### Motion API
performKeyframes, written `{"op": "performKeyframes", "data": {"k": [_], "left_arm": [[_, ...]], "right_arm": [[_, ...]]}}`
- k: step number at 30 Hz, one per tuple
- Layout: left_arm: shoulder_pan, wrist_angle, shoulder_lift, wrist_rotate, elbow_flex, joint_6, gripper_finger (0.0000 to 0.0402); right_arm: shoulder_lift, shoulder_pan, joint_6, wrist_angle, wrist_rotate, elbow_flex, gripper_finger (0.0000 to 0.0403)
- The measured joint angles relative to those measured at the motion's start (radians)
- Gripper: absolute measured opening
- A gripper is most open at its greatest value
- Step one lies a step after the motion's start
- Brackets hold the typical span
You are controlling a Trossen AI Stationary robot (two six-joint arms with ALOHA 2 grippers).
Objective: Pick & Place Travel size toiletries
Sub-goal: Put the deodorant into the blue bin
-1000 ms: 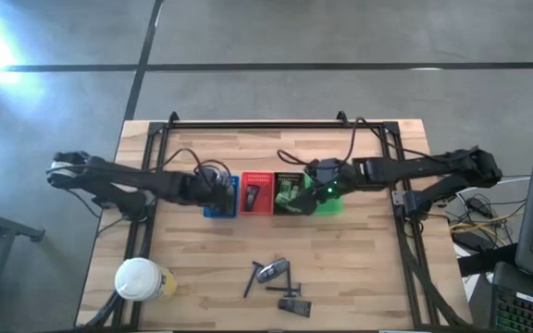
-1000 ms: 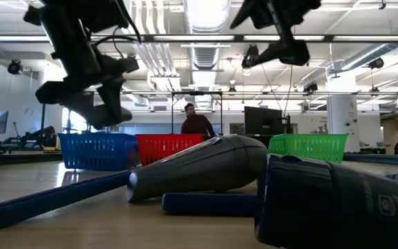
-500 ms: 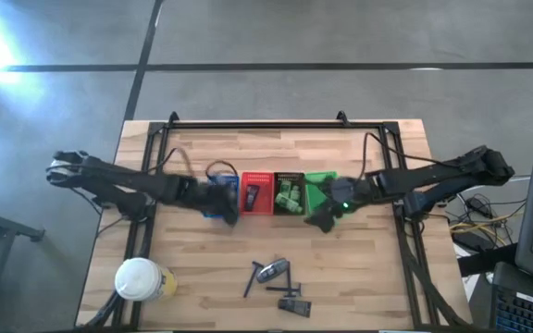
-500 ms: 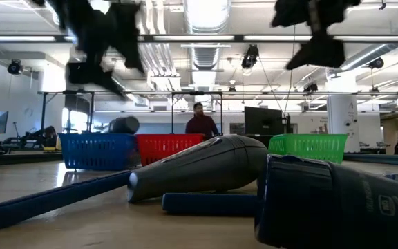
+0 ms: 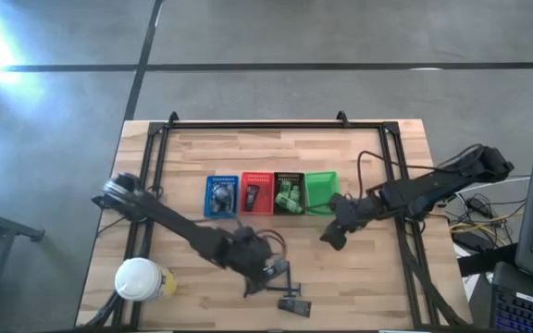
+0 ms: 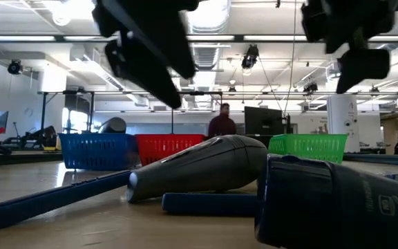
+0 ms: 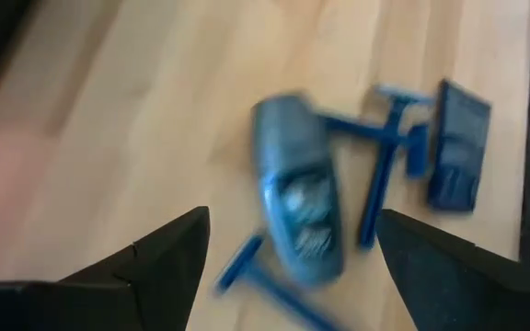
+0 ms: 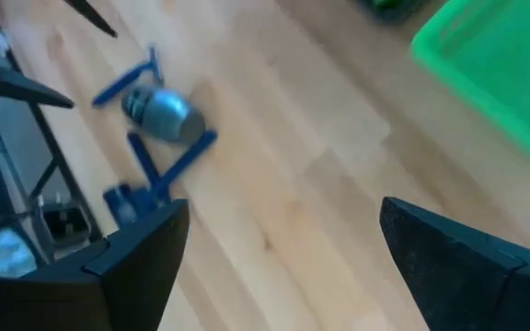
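Note:
Near the table's near edge lies a small pile: a grey tube (image 5: 269, 272) (image 7: 297, 207) (image 6: 206, 166), thin dark razors (image 5: 251, 280) (image 7: 386, 165) and a dark packet (image 5: 295, 305) (image 7: 458, 142). My left gripper (image 5: 265, 265) (image 7: 293, 213) hovers open just above this pile, touching nothing. My right gripper (image 5: 329, 236) (image 8: 285, 207) is open in the air, near-right of the green basket (image 5: 320, 190). Another grey tube (image 5: 220, 196) rests in the blue basket (image 5: 208, 196). Green packets (image 5: 290, 196) lie in the dark basket.
Four baskets stand in a row mid-table: blue, red (image 5: 254, 194), dark (image 5: 289, 176) and green. A white-lidded round container (image 5: 139, 277) stands at the near-left corner. Bare wood lies between the baskets and the pile. A person (image 6: 221, 124) stands in the room beyond.
My left gripper left the blue basket, where a grey tube now lies, and swung toward the near edge, coming over the pile. My right gripper drew back from the dark and green baskets toward the table's right and near side.

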Motion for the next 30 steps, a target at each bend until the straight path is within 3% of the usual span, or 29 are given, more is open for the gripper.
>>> {"op": "performKeyframes", "data": {"k": [6, 16, 20, 26, 30], "left_arm": [[0.001, -0.174, 0.203, -0.003, 0.220, 0.012, 0.0316], [0.025, -0.206, 0.378, -0.020, 0.368, -0.013, 0.0316], [0.046, -0.227, 0.389, -0.033, 0.358, -0.004, 0.0300], [0.080, -0.253, 0.362, -0.017, 0.358, 0.047, 0.0208], [0.101, -0.335, 0.264, -0.042, 0.361, 0.014, 0.0208]], "right_arm": [[-0.001, 0.097, 0.033, -0.001, 0.031, -0.007, 0.0341], [-0.001, 0.215, 0.124, -0.036, 0.116, -0.007, 0.0362], [-0.001, 0.241, 0.144, -0.037, 0.142, -0.007, 0.0361], [-0.001, 0.248, 0.159, -0.045, 0.160, -0.007, 0.0349], [-0.001, 0.248, 0.156, -0.046, 0.166, -0.007, 0.0341]]}}
